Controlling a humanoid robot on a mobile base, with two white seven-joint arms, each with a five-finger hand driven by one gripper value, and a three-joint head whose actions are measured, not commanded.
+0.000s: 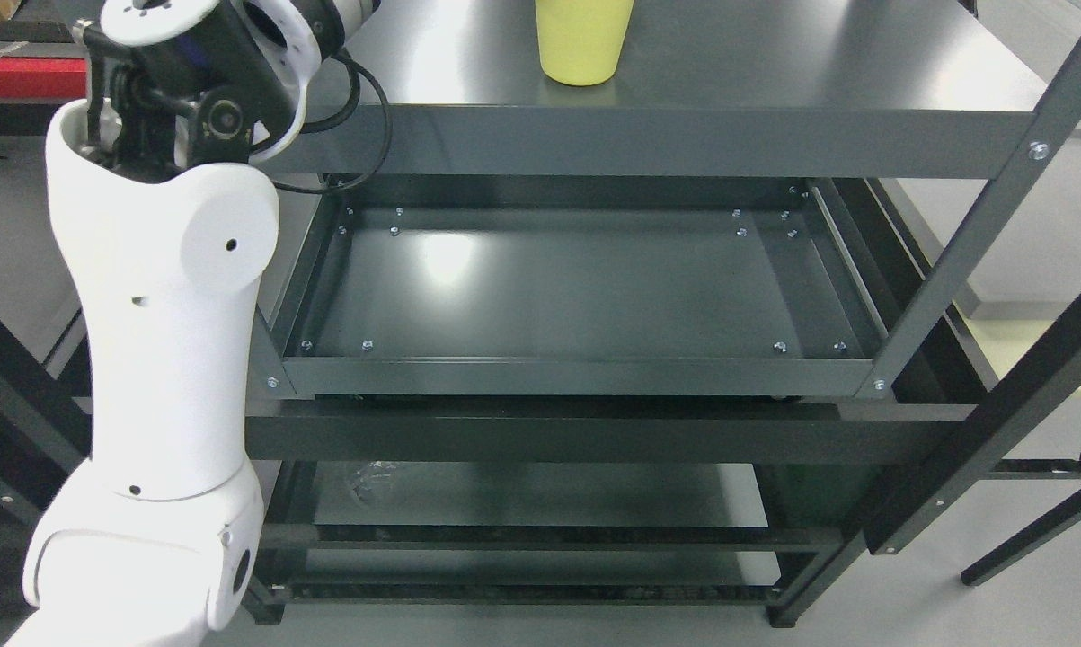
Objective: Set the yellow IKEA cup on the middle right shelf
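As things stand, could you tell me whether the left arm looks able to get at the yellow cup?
Probably yes. The cup stands alone on the top shelf, with bare surface between it and the left arm, which already rises to that level. The hand itself is out of view.

1 yellow cup [583, 40], 1 shelf rack [648, 139], 1 arm [167, 359]

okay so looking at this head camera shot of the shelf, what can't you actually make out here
Head view only:
- Yellow cup: rim cut off by the top edge.
- Left arm: its hand lies beyond the top edge, so its grip is unknown.
- Right arm: not in view.
- Lower shelf: mostly hidden behind the middle shelf; a faint clear object there is too dim to identify.
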